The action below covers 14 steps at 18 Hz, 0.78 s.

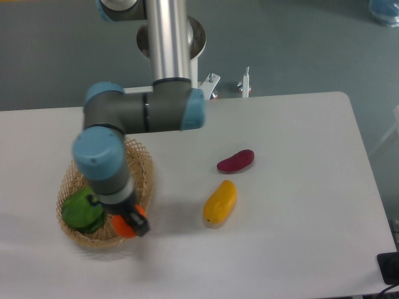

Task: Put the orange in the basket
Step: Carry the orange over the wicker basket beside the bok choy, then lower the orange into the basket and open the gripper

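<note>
The orange [125, 227] is small, round and bright orange-red, and my gripper [128, 223] is shut on it. It hangs over the near right part of the light tan wicker basket [144, 169], which lies at the left of the table. My arm's wrist covers much of the basket's middle. A green leafy vegetable [81, 211] lies inside the basket, just left of the gripper.
A yellow-orange mango-shaped fruit [220, 202] lies on the white table right of the basket. A purple-red oblong vegetable [235, 161] lies a little beyond it. The robot's base column [168, 37] stands at the table's far edge.
</note>
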### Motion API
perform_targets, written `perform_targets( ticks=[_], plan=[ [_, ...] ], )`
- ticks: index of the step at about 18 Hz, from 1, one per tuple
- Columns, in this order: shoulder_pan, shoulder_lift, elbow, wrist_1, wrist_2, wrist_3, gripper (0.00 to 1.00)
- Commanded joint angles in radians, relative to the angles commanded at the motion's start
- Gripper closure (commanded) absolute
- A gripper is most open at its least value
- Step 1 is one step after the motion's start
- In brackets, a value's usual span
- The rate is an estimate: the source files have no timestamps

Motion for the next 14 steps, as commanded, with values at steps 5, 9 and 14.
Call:
perform_targets(
  ticks=[5,9,14],
  plan=[
    [-0.018,0.003,-0.023,0.002,-0.002,-0.003,0.20],
    [-0.034,-0.012,-0.023,0.008,-0.005,-0.028,0.17],
    [-0.043,-0.023,-0.028,0.009,-0.005,-0.035,0.03]
  ],
)
